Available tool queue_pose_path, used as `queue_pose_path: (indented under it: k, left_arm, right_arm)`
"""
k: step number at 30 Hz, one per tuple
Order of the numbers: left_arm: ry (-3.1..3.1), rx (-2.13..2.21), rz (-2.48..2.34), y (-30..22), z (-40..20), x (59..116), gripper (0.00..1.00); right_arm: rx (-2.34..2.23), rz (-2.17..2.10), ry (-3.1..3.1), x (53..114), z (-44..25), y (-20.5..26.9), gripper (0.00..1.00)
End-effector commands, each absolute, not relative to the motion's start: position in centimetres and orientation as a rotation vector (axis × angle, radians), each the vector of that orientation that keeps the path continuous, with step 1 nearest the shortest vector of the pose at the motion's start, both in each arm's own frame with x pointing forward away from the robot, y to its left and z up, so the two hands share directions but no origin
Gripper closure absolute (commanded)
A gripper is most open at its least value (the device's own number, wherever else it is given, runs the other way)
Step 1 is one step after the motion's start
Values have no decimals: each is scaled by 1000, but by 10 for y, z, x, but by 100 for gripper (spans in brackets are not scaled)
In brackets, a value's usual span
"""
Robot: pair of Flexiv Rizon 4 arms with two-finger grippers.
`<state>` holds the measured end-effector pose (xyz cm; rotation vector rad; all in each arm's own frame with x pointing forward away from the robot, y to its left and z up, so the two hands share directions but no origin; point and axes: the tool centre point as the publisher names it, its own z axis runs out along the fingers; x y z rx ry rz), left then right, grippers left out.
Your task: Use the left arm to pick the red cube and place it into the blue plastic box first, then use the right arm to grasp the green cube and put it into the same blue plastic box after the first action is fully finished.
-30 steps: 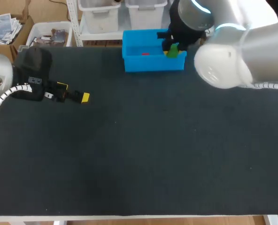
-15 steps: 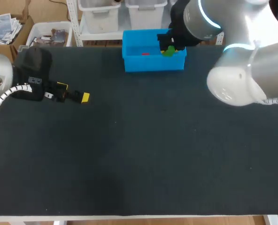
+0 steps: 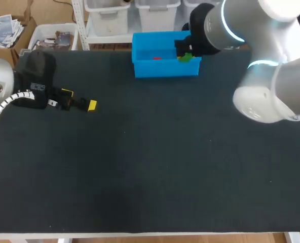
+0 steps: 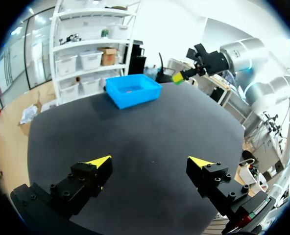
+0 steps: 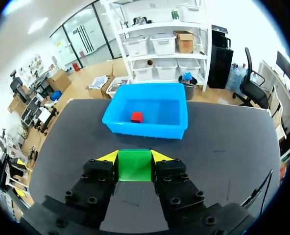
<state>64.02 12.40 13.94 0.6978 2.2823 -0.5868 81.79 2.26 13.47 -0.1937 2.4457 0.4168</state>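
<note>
Red cube (image 3: 156,57) is already sitting inside the blue plastic box (image 3: 165,70) at the far edge of the table (image 3: 150,162) in the head view, so I'd call step one done. The left gripper (image 3: 79,99) is parked well away on the left with nothing in it. The right gripper (image 3: 184,53) is up by the box's right end, carrying the green cube (image 3: 186,58). From the left wrist view, the left gripper (image 4: 152,164) has its fingers spread wide over bare table, and way off on the far side you can see the green cube (image 4: 178,77) held in the air just beside the box (image 4: 132,90). In the right wrist view the right gripper (image 5: 135,156) is pinching the green cube (image 5: 134,165) from both sides. The box (image 5: 145,129) is just ahead of it, with the red cube (image 5: 136,117) on its floor. So my guess is what's left is carrying the green one over the rim and letting go.
</note>
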Motion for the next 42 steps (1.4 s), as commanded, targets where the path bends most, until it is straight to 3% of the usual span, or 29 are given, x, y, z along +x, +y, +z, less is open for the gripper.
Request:
queue_pose_path:
  k: [1, 28, 42]
  left_arm:
    - [2275, 699, -593, 125, 138, 640, 0]
    - [2275, 699, -593, 125, 138, 640, 0]
    - [2275, 699, -593, 125, 138, 640, 0]
  right_arm:
    - [-173, 419, 2388, 826, 131, 23, 100]
    - [-154, 452, 2390, 923, 104, 40, 100]
    - [-153, 411, 2422, 946, 86, 46, 100]
